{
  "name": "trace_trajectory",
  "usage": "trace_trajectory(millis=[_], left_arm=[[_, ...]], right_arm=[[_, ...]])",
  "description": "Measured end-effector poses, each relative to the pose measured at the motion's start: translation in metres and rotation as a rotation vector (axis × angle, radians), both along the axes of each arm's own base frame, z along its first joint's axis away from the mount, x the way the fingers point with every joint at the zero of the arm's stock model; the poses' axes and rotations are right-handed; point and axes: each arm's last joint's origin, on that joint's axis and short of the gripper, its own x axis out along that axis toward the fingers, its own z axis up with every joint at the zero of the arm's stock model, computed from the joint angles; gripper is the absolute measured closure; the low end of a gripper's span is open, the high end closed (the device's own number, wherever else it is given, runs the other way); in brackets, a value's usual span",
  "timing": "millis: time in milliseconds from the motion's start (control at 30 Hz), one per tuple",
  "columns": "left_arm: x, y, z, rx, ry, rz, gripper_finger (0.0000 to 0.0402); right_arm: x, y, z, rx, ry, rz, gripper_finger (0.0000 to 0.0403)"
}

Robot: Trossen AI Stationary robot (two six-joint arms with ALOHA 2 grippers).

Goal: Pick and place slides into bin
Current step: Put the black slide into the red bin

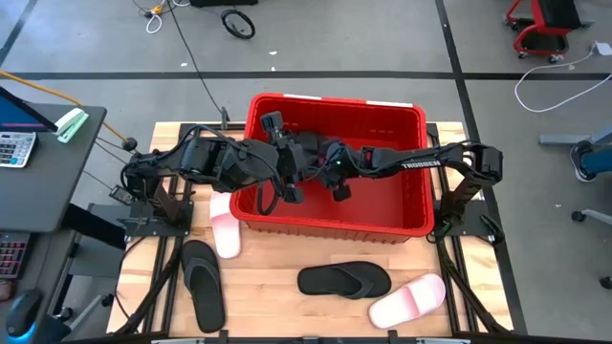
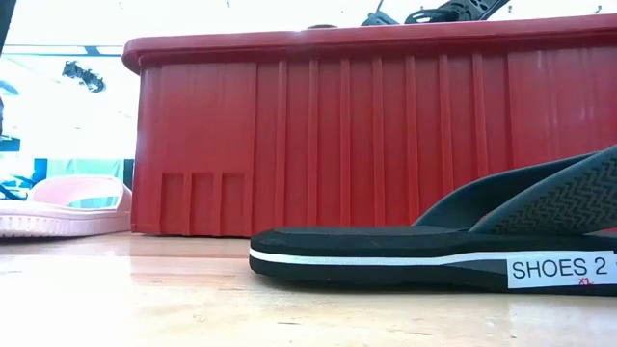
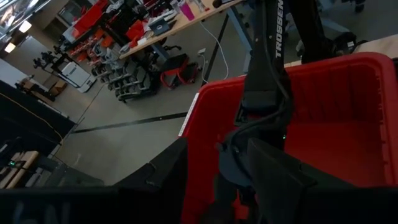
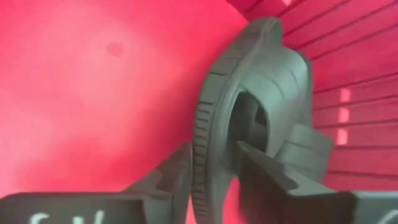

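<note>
The red bin stands at the table's middle back, and both arms reach into it. My right gripper comes in from the right and is shut on a black slide, which stands on edge over the bin's red floor. My left gripper comes in from the left, open and empty, and faces the right arm's wrist. In the high view the two grippers sit close together, left and right. Four more slides lie flat on the table outside the bin. My right gripper pinches the black slide's sole at its side edge between its two fingers. One finger reaches in under the strap on the footbed side, the other lies on the underside. The slide stands on edge; whether it touches the bin I cannot tell.
A pale pink slide lies by the bin's near left corner and a black slide lies nearer the front. A black thong slide and a pale pink slide lie in front of the bin.
</note>
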Motion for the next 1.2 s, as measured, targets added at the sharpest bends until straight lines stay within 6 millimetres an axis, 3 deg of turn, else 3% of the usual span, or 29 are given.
trace_trajectory(millis=[367, 533, 700, 967, 1200], left_arm=[[0.000, 0.000, 0.000, -0.061, -0.040, 0.024, 0.0230], [0.000, -0.001, 0.000, -0.062, -0.040, 0.023, 0.0230], [0.000, -0.001, 0.000, -0.085, -0.055, 0.032, 0.0230], [0.000, 0.000, 0.000, -0.103, -0.065, 0.039, 0.0230], [0.000, 0.000, 0.000, -0.102, -0.064, 0.039, 0.0230]], right_arm=[[-0.016, 0.002, -0.012, 0.159, 0.166, -0.032, 0.0201], [-0.013, 0.005, -0.002, 0.262, 0.061, 0.045, 0.0201], [-0.009, 0.007, -0.005, 0.374, 0.031, 0.139, 0.0241], [-0.001, 0.000, -0.021, 0.382, 0.026, 0.149, 0.0391], [0.006, -0.008, -0.048, 0.418, 0.068, 0.105, 0.0398]])
